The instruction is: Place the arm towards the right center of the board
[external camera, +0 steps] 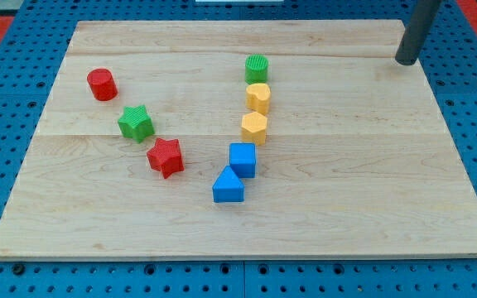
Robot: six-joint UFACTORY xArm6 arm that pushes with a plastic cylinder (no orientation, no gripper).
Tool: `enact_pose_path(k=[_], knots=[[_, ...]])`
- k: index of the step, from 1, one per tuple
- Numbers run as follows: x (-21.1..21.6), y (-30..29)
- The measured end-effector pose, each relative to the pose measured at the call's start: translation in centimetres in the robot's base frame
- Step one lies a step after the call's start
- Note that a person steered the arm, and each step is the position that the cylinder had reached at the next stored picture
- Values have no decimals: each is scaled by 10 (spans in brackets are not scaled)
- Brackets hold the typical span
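Board [321,207] — rod upright, my tip [405,62] top-right, well apart from blocks.

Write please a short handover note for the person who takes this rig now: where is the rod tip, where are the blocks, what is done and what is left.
No hand on this rig. My tip rests at the board's top right corner, apart from every block.
Left diagonal: red cylinder, green star, red star.
Middle column: green cylinder, two yellow blocks, blue cube, blue wedge-like block.
Done: tip is on the right side.
Left: slide toward the view's bottom, to the right centre.
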State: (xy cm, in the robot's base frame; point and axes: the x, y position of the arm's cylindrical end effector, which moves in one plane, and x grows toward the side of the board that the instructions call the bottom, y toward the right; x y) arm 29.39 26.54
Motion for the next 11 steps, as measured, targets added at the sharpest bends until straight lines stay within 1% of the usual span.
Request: enact_pose_path(k=[1, 2, 3, 4, 5, 6, 7, 8, 9, 10, 11], knots=[[1, 0], [14, 3], [38, 3], [38, 3], [22, -9], [18, 8], [19, 7], [47, -11], [83, -60], [96, -103], [96, -110]])
